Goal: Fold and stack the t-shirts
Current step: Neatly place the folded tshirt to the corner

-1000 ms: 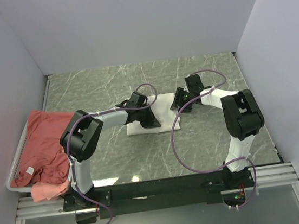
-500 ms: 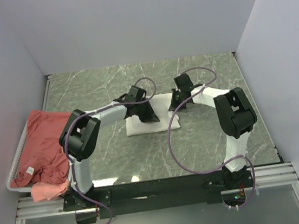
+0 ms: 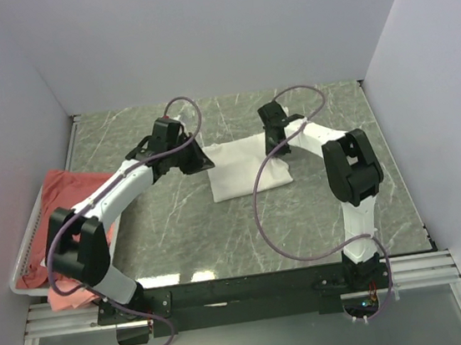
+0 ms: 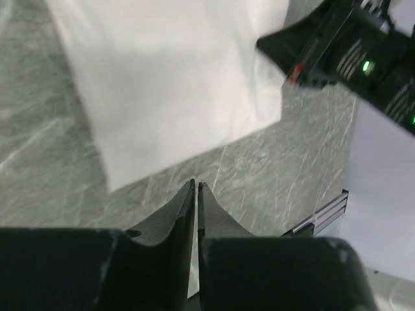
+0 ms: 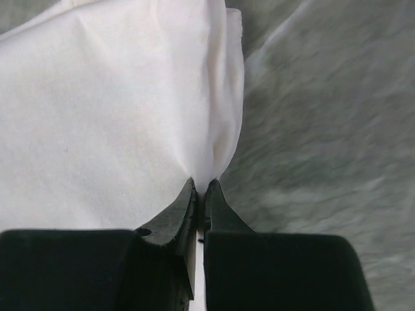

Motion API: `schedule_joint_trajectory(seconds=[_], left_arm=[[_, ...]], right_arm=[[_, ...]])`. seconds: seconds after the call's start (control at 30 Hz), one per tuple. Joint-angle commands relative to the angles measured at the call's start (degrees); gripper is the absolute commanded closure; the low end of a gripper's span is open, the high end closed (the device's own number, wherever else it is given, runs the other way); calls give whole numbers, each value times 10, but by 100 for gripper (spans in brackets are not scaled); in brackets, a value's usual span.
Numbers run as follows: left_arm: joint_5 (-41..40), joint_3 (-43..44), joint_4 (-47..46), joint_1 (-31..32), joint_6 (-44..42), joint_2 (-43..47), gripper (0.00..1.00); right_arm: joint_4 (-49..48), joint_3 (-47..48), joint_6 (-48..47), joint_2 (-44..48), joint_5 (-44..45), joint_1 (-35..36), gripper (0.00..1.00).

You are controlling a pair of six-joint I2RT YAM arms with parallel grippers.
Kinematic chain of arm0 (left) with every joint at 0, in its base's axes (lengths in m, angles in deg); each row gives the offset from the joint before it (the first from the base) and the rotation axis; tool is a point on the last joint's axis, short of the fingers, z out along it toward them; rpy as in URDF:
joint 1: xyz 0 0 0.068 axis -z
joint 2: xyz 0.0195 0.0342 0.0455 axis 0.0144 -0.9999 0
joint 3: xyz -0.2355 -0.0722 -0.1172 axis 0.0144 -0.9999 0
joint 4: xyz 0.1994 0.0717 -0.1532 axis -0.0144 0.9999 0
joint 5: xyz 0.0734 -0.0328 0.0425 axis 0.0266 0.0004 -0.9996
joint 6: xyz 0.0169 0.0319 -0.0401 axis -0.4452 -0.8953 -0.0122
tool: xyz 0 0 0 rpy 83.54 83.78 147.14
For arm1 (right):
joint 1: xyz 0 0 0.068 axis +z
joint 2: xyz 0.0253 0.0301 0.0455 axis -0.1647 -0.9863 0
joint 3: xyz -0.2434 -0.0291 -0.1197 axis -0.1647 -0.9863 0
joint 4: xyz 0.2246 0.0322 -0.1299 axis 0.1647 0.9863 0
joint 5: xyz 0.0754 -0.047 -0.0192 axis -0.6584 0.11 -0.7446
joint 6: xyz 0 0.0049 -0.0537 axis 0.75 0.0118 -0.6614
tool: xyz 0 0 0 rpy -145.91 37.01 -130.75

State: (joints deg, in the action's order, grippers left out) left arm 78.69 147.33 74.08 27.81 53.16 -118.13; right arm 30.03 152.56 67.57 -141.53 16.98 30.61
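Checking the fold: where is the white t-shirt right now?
In the top view, the white t-shirt lies midway across the table, the middle of its right edge pinched by the right pincer.

right pincer (image 5: 200, 188): tips pressed together, pinching a gathered fold of cloth | white t-shirt (image 5: 97, 110): fills left and top, creases running toward the tips | desk (image 5: 324, 129): grey-green marble, right side

A grey-green marble table (image 3: 162, 231) carries a white t-shirt (image 3: 243, 172) spread just 12 o'clock of centre, and a white wire basket (image 3: 23, 264) at its 9 o'clock edge.
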Motion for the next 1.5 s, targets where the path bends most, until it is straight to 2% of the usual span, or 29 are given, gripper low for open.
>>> schedule_joint_trajectory(seconds=[0.0,0.13,0.17,0.27,0.47,0.77,1.23,1.47], left_arm=[[-6,-25,26,-13,-35,45,88],[-11,-36,42,-29,-55,84,87],[-10,-37,47,-32,-59,95,86],[-3,-37,63,-44,-75,105,86],[-9,-32,91,-64,-113,117,85],[2,-5,102,-78,-118,99,85],[7,9,105,-89,-133,77,85],[10,1,99,-92,-134,79,85]], right_arm=[[30,73,-53,-23,108,-26,100],[42,162,-100,-65,131,-69,100],[28,189,-137,-74,132,-82,100],[8,236,-192,-93,108,-107,100],[29,368,-251,-173,108,-177,100],[33,522,-305,-277,111,-248,100],[-27,550,-371,-292,137,-287,100],[-44,547,-375,-298,143,-299,100]])
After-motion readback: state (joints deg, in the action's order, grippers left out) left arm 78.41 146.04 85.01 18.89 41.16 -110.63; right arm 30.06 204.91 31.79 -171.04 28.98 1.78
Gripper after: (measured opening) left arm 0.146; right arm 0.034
